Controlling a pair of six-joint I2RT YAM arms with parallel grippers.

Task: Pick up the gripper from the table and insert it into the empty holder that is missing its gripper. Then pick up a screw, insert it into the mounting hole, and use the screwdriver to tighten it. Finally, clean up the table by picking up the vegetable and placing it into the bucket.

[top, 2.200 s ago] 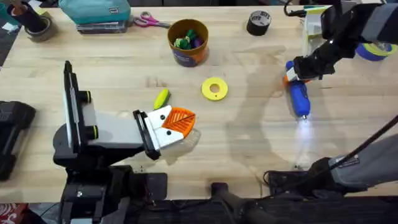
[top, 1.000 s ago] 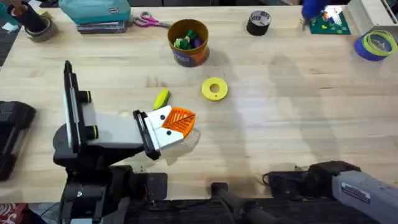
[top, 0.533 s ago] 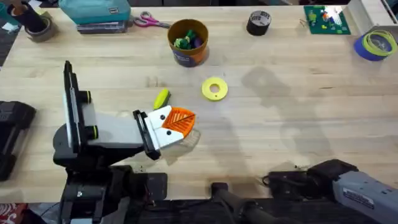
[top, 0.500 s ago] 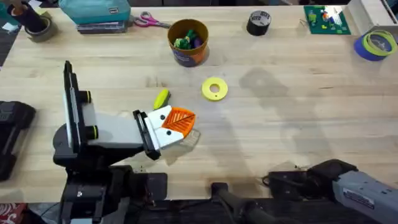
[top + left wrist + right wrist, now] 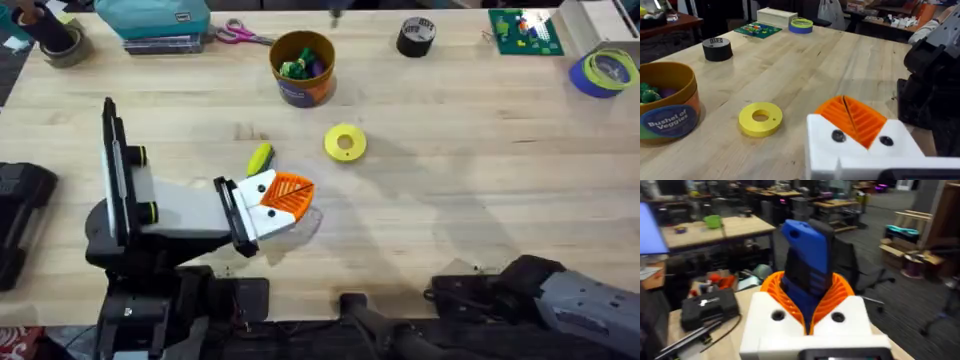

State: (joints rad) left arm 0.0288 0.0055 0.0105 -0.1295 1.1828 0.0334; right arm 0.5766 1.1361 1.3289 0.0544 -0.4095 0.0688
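Observation:
My left gripper (image 5: 290, 195) rests low over the table (image 5: 450, 180), shut, its two orange ribbed tips pressed together on their white mounts; the left wrist view shows the same left gripper (image 5: 852, 117). The yellow vegetable (image 5: 259, 157) with a green end lies just behind it, apart from it. Farther back stands the bucket (image 5: 302, 88), the same bucket (image 5: 670, 120) holding green and purple toys. My right gripper (image 5: 807, 297) is raised above the table, shut on the blue screwdriver (image 5: 807, 255), and faces the room. A loose gripper and a screw are out of view.
A flat yellow disc (image 5: 345, 142) lies mid-table, right of the vegetable. Along the far edge sit scissors (image 5: 240, 35), a teal case (image 5: 155, 20), black tape (image 5: 416, 37), a green board (image 5: 525, 30) and a blue tape roll (image 5: 605, 72). The right arm's base (image 5: 560, 295) is at the near right.
My right gripper rose from the table's right side with the blue screwdriver and left the overhead view; its shadow has drifted over the table. The left arm has stayed still.

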